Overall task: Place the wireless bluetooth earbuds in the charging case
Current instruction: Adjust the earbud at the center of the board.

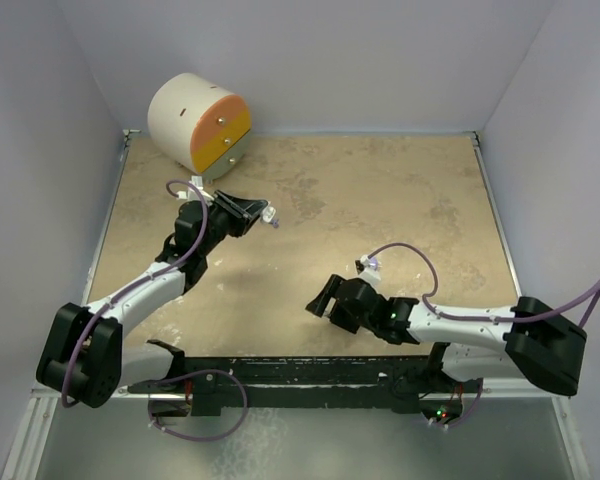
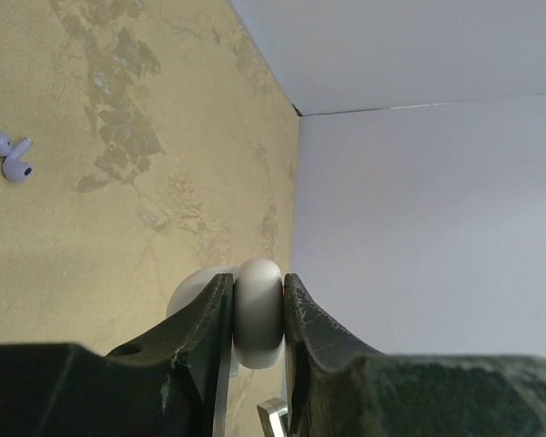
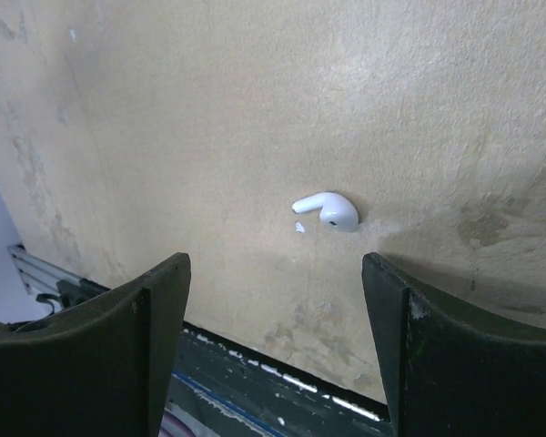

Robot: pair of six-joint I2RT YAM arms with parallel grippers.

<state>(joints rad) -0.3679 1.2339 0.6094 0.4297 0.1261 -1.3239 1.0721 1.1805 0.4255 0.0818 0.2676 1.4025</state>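
Observation:
My left gripper (image 2: 257, 284) is shut on a round white charging case (image 2: 258, 332), held edge-on above the table. A white part of the case shows behind the left finger. In the top view this gripper (image 1: 252, 213) is at the back left with the case (image 1: 270, 216) at its tip. Pale lilac-white earbuds (image 2: 11, 157) lie on the table far from it. My right gripper (image 3: 275, 264) is open and empty, low over the table. A white earbud (image 3: 328, 211) lies on the table just beyond its fingertips, nearer the right finger. In the top view the right gripper (image 1: 322, 299) points left.
A big cream cylinder with an orange and yellow face (image 1: 198, 122) stands at the back left corner. White walls close in the tan table (image 1: 400, 200) on three sides. A black rail (image 1: 310, 372) runs along the near edge. A tiny white speck (image 3: 298, 228) lies by the white earbud.

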